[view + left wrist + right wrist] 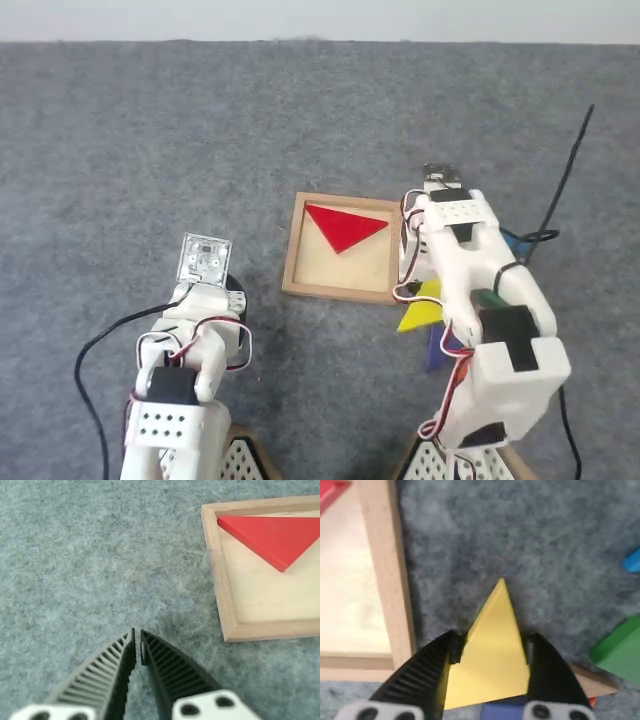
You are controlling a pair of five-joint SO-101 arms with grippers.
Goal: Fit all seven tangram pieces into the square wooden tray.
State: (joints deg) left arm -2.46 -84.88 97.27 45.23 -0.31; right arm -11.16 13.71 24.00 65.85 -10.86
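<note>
The square wooden tray (335, 291) is lying on the grey felt table (150, 130) between the two arms. A red triangle (343, 228) is sitting inside it, with its long edge against the far rim, and the rest of the tray floor is showing bare wood.

Just outside the tray's near right corner, the yellow triangle (492, 665) is pointing away from the right arm. The right gripper (492, 637) is clasping it, with its jaws spread partway and pressing on the two slanting edges (whether the piece is off the felt cannot be told).

Other pieces are lying close by on that side. A dark blue piece (502, 712) is lying right at the yellow triangle's base. A green piece (620, 650) and a light blue piece (632, 560) are lying farther from the tray.

The left gripper (137, 635) is hanging over bare felt to the left of the tray. Its jaws are drawn almost together, and it is holding nothing.
</note>
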